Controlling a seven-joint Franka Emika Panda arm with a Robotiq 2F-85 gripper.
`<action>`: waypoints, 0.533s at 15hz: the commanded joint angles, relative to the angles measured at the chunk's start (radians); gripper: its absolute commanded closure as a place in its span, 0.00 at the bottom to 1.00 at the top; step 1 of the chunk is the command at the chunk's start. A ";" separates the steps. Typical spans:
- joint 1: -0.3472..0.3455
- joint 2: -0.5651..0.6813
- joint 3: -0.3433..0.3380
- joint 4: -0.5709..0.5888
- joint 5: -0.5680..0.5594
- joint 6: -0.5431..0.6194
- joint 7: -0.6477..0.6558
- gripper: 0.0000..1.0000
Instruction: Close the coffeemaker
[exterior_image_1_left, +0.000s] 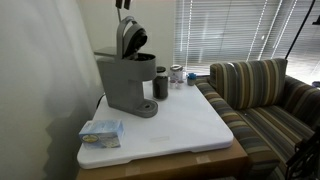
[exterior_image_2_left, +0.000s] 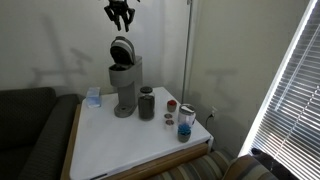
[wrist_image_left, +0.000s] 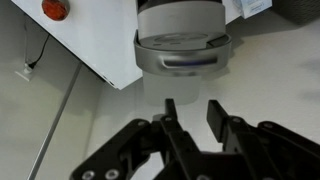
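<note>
On white desk, back corner: coffeemaker, lid tipped up, open. Jaws hover well above lid, narrowly parted, empty. Step: approach. Next likely: descend, press lid top down shut.

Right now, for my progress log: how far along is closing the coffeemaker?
Nothing looks done: the lid of the coffeemaker stands raised, dark inside showing. In hand: the open gripper hangs above the lid, apart from it, holding nothing. Left: come down onto the lid and push it shut.
</note>
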 joint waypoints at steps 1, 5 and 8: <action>-0.015 0.065 0.025 0.109 0.032 -0.108 -0.040 0.90; -0.011 0.095 0.031 0.162 0.050 -0.201 -0.038 1.00; -0.010 0.110 0.035 0.195 0.049 -0.257 -0.034 1.00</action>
